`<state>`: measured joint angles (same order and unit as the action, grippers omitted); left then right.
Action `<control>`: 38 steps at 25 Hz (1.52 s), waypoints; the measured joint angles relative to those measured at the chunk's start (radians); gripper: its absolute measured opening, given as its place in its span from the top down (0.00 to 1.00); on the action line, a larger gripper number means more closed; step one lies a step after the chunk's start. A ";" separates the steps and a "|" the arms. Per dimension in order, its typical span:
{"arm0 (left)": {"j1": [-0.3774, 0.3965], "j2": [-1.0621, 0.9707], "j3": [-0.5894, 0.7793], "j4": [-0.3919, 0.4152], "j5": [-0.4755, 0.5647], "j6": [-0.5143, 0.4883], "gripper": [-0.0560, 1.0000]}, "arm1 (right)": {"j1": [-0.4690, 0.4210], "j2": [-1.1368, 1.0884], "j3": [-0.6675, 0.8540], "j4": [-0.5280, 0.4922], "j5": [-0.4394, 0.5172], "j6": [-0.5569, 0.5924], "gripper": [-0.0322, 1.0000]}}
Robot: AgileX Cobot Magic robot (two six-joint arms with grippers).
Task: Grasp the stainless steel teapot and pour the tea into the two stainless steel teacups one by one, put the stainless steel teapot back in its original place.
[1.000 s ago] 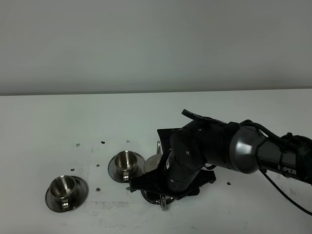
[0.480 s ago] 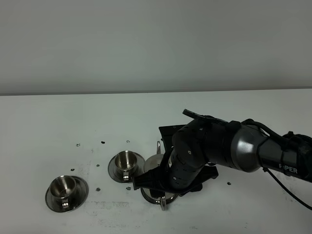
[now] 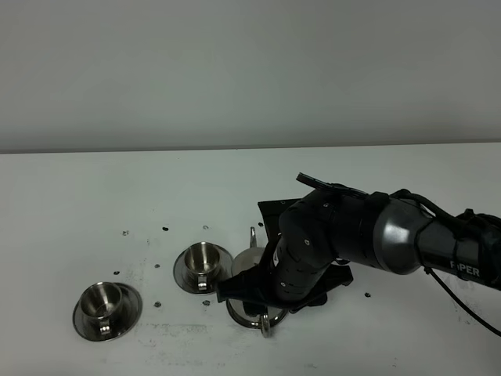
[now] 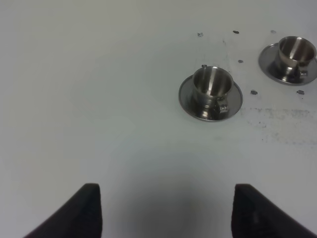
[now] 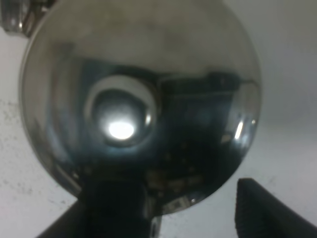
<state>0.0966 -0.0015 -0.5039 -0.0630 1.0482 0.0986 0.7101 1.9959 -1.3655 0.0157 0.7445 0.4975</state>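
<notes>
1. Your right claw [image 5: 173,213], released, sits low over the stainless steel teapot [image 3: 244,265] on the counter [image 3: 391,172], at 3 o'clock of the nearer teacup [image 3: 203,262].
2. Your left claw [image 4: 166,210] hangs released.
3. Grasp, both pours and return remain.

In the exterior high view the right arm [image 3: 368,239] covers most of the stainless steel teapot [image 3: 244,265]. Only a sliver of body, the spout and a bit of handle show. In the right wrist view the teapot is blurred and cropped, and whether the right end effector [image 5: 190,212] touches it cannot be told. Picture edges cut off its fingers, those of the left end effector [image 4: 171,213], and the farther teacup [image 4: 295,52] saucer.
</notes>
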 joint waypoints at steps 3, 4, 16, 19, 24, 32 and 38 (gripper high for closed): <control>0.000 0.000 0.000 0.000 0.000 0.000 0.37 | -0.001 0.002 0.000 0.000 0.000 0.000 0.43; 0.000 0.000 0.000 0.000 0.000 0.000 0.37 | -0.001 0.004 0.000 0.000 0.000 0.000 0.43; 0.000 0.000 0.000 0.000 0.000 0.000 0.37 | -0.001 0.010 0.000 0.000 -0.001 -0.001 0.52; 0.000 0.000 0.000 0.000 0.000 0.000 0.37 | -0.001 0.010 0.000 0.000 0.001 -0.001 0.58; 0.000 0.000 0.000 0.000 0.000 0.000 0.37 | -0.001 0.010 0.000 0.001 0.002 -0.007 0.71; 0.000 0.000 0.000 0.000 0.000 0.000 0.37 | -0.002 0.010 0.000 -0.003 0.002 -0.036 0.76; 0.000 0.000 0.000 0.000 0.000 0.000 0.37 | -0.003 0.010 0.000 -0.005 0.016 -0.059 0.76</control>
<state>0.0966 -0.0015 -0.5039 -0.0630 1.0482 0.0986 0.7073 2.0059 -1.3655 0.0103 0.7605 0.4382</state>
